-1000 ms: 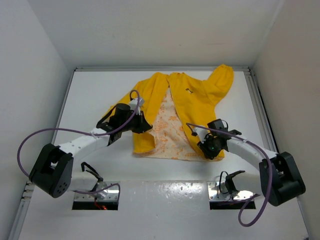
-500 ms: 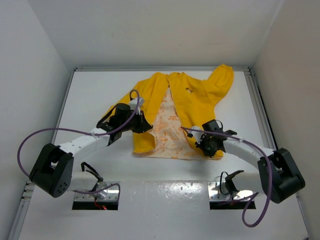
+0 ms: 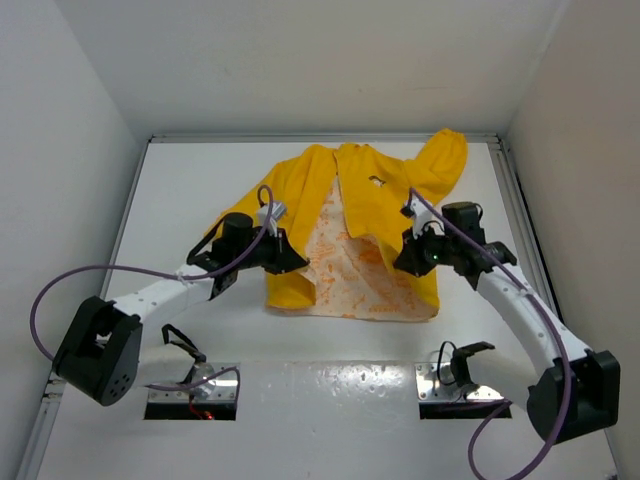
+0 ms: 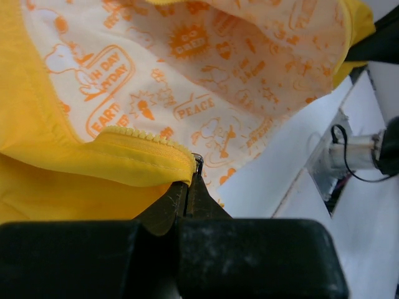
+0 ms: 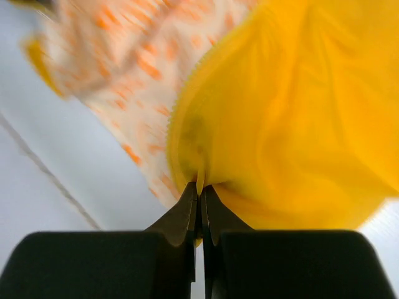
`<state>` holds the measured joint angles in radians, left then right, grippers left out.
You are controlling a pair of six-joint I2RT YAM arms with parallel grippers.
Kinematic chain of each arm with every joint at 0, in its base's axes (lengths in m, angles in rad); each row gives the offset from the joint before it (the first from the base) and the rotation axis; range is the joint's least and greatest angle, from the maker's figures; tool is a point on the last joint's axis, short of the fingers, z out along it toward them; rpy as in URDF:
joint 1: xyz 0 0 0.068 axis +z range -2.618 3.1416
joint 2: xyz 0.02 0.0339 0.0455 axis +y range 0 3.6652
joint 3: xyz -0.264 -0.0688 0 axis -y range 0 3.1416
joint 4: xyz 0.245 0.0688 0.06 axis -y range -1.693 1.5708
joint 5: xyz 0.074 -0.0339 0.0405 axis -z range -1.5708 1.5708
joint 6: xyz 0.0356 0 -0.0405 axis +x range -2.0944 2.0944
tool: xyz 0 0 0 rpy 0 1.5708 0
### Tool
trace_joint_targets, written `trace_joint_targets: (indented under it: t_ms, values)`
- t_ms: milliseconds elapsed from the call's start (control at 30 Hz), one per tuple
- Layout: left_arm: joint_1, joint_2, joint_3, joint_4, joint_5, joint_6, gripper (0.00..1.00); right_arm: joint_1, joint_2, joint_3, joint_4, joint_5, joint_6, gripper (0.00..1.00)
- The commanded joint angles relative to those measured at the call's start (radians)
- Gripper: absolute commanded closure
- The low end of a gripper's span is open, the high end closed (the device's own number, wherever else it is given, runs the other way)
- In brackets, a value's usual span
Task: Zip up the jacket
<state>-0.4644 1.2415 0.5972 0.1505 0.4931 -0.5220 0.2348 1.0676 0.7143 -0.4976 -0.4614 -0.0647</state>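
The yellow jacket (image 3: 385,195) lies open on the white table, its pale orange-printed lining (image 3: 345,265) showing in the middle. My left gripper (image 3: 290,258) is shut on the left front panel's zipper edge (image 4: 146,146), pinching the yellow fabric near the hem. My right gripper (image 3: 405,262) is shut on the right front panel's edge (image 5: 199,174) and holds it lifted; that view is blurred. The jacket also fills the left wrist view (image 4: 75,187) and the right wrist view (image 5: 299,112).
White walls enclose the table on the left, back and right. A raised rim (image 3: 320,138) runs along the far edge. Two mounting plates with cables (image 3: 195,385) (image 3: 460,378) sit at the near edge.
My right gripper has moved up and away from the hem along the right panel, pulling fabric with it. The left arm shifted only slightly, still holding the left panel.
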Motion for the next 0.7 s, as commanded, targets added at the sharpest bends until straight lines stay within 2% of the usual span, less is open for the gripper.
trace_joint_targets:
  t_ms: [0, 100, 133, 233, 300, 533, 667]
  values:
    - [0.018, -0.037, 0.042, 0.04, 0.152, 0.045, 1.0, 0.0, -0.034, 0.039, 0.083, -0.227, 0.216, 1.0]
    - [0.018, -0.019, 0.081, 0.064, 0.292, 0.028, 1.0, 0.05, -0.06, -0.007, 0.214, -0.249, 0.322, 1.0]
    - [0.018, -0.019, 0.091, 0.114, 0.317, -0.03, 1.0, 0.067, -0.067, -0.021, 0.293, -0.225, 0.333, 1.0]
    - [0.027, -0.019, 0.092, 0.207, 0.341, -0.132, 1.0, 0.127, -0.057, -0.044, 0.384, -0.198, 0.434, 1.0]
    - [0.036, -0.019, 0.127, 0.207, 0.354, -0.154, 1.0, 0.158, -0.04, -0.02, 0.393, -0.186, 0.498, 1.0]
    - [0.036, -0.019, 0.112, 0.369, 0.401, -0.315, 1.0, 0.178, -0.001, -0.039, 0.547, -0.135, 0.765, 1.0]
    - [0.036, -0.04, 0.102, 0.359, 0.401, -0.316, 1.0, 0.204, 0.005, -0.036, 0.585, -0.037, 0.871, 1.0]
